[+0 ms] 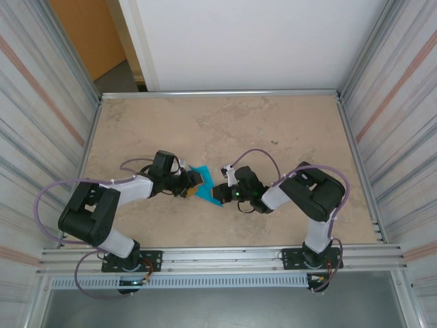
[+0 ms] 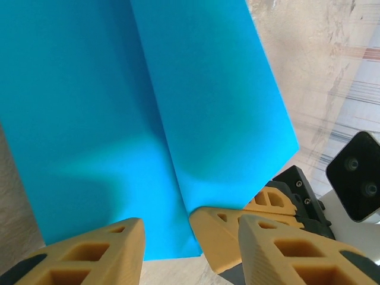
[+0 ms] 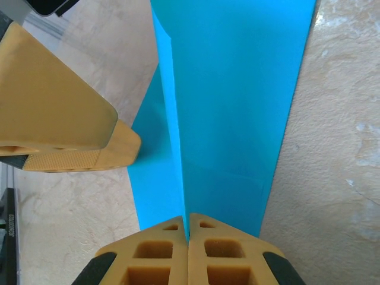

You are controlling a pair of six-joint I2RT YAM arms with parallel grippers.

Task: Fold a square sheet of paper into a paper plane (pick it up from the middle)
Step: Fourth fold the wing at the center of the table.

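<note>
The blue paper (image 2: 202, 101) is in the middle of the table (image 1: 259, 130), right between the two arms. It is not flat. A fold line (image 2: 155, 113) runs down its middle, and the paper bends along it.

The right gripper (image 3: 188, 221) is squeezed tight on the near end of that fold. Its two fingers are pressed together with the paper between them. I think it holds there so the fold is sharp and the paper cannot slide away.

The left gripper (image 1: 194, 182) is on the other side of the paper. Its fingers (image 2: 95, 252) stand apart and nothing is pinched between them. The edge of the paper and the tip of the right gripper lie in the gap. From the right wrist, one left finger is just beside one half of the paper. I cannot tell if it touches.

I think the left gripper is wide so it can take one side or a corner and fold it in. The paper has one fold and no sharp point yet, so the plane looks far from done. The paper is thin. If one arm pulls while the other holds, it could rip or crumple.
</note>
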